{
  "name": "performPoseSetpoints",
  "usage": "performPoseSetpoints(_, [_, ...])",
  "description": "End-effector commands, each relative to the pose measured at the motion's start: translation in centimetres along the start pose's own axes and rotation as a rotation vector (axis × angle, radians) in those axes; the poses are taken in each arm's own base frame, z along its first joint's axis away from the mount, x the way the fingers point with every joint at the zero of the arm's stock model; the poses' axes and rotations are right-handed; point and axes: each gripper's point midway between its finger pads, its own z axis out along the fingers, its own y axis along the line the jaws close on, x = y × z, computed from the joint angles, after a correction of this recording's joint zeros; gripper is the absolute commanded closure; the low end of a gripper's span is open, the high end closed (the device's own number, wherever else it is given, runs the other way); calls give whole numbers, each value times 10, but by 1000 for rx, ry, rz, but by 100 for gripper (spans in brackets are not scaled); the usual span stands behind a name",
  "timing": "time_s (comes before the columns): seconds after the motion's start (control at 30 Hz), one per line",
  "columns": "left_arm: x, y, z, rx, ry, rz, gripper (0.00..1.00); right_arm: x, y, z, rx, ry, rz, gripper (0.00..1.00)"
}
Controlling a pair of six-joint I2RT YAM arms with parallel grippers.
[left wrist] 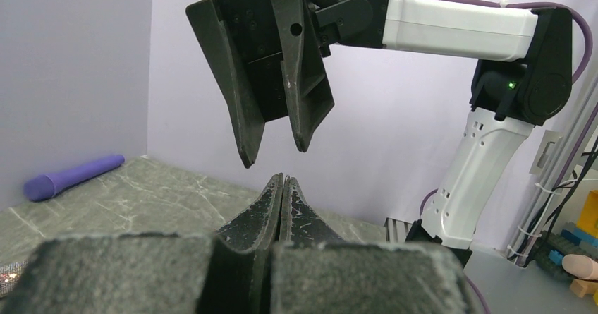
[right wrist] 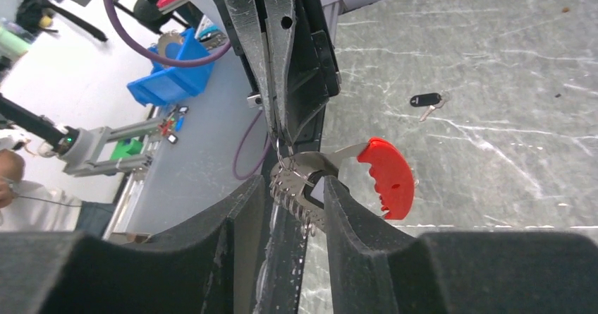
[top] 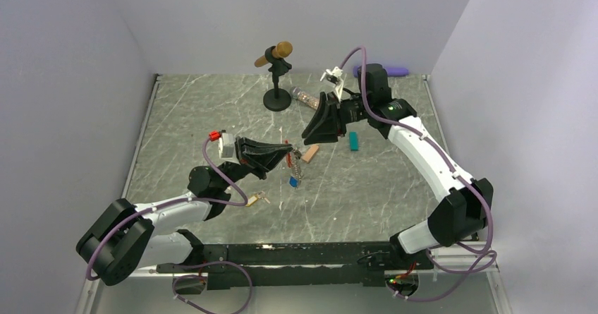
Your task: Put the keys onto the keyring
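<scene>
My left gripper [top: 285,156] is shut on the keyring [right wrist: 386,176], a red clip joined to a silvery coil [right wrist: 293,190], and pinches it at the thin wire loop. In the left wrist view its fingertips [left wrist: 283,184] are pressed together and the keyring is hidden. My right gripper [right wrist: 296,195] is open, with the coil and a small black tag hanging between its fingers [right wrist: 347,212]. From above, the right gripper [top: 311,135] meets the left one over the table's middle. A blue-tagged key [top: 293,181] is just below the coil. A black-tagged key [right wrist: 426,101] and a yellow-tagged key [top: 257,199] lie on the table.
A tan wooden block [top: 310,152] and a teal block [top: 353,141] lie right beside the grippers. A microphone on a round stand [top: 277,81] and a glittery tube [top: 304,99] are at the back. A purple cylinder [top: 391,70] lies at the far wall.
</scene>
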Motion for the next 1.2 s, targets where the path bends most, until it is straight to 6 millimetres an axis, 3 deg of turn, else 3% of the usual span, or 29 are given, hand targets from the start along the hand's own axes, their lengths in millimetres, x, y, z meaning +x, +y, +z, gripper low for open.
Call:
performPoseSetpoints(0.0, [-48,-28,11,126,-162,69,100,-11,19,-9,20,0,-155,57])
performPoseSetpoints(0.17, [-48,-29,15,138,-158,55,100,-7,12,-8,51,15,-195,51])
performPoseSetpoints(0.47, [-45,-27,18,129,-160,41,100,-4,10,5,52,61,-234,53])
performPoseSetpoints(0.93, [-43,-22,19,100,-164,32,100,1,9,10,63,89,-251,70])
performPoseSetpoints(1.17, [-40,-21,19,89,-145,36,100,3,11,14,51,100,-257,94])
